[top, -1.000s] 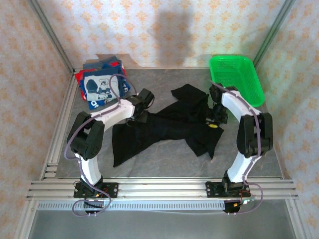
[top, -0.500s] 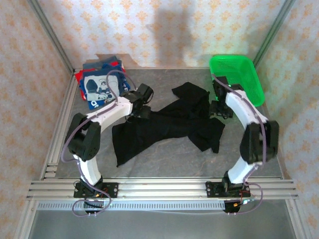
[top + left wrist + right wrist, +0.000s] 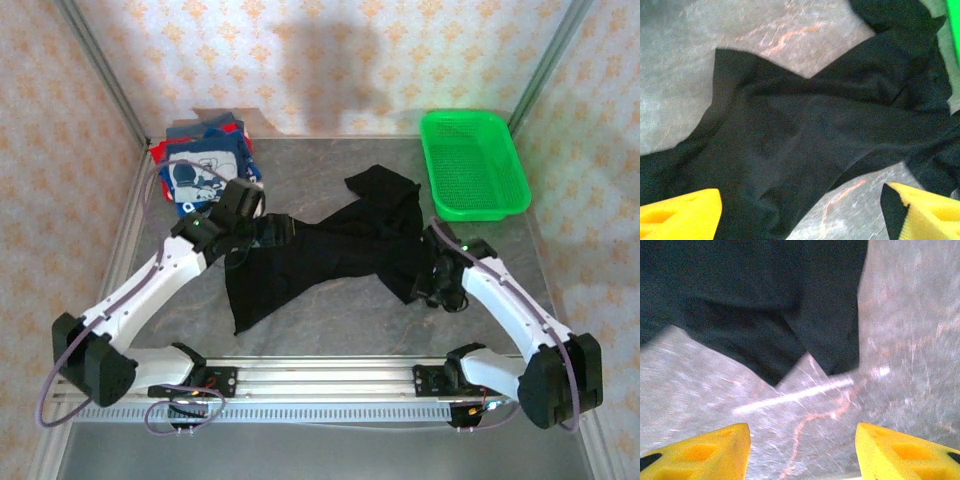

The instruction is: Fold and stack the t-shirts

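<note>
Both arms have pulled back toward the frame's lower corners, with the left gripper [image 3: 800, 215] and right gripper [image 3: 802, 450] standing open and empty at either end of the large, crumpled black cloth t-shirt [image 3: 330, 255] mid-frame, whose twisted layers could get pinched doubled.

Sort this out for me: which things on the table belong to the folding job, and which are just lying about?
Job:
- black t-shirt, crumpled mid-table
- stack of t-shirts, far left corner, navy print on top

Lying about:
- green mesh basket, far right corner
</note>
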Motion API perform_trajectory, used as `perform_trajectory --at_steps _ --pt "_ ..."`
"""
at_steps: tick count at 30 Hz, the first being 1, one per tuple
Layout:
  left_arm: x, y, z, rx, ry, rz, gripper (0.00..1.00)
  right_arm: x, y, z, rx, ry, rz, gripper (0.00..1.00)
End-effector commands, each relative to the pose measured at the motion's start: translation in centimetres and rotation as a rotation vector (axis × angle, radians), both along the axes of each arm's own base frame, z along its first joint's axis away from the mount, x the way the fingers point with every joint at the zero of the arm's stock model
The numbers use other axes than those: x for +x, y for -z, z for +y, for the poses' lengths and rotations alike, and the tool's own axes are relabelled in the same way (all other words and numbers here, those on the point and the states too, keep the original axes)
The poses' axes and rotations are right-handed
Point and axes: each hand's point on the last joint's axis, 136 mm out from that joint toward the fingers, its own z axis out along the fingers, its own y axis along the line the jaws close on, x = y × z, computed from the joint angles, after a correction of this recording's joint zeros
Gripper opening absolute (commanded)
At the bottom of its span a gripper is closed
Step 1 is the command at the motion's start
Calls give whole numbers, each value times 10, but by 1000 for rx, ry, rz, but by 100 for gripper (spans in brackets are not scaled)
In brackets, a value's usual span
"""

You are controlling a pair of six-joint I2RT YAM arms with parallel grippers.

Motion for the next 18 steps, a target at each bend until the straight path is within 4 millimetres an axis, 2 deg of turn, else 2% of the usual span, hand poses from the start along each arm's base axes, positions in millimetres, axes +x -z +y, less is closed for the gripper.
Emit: perform_trajectory --at_steps 1,11,13,18 --pt "-25 0 11 -28 -17 11 85 15 7 -9 -69 84 -62 52" --pt "-78 -12 54 -10 -88 -51 91 51 56 -18 -203 106 -25 44" --pt "-84 -13 61 0 -108 -52 91 59 60 -22 -233 105 -30 37" --pt "-92 -13 72 23 -138 -62 91 71 62 -32 -268 117 -34 10"
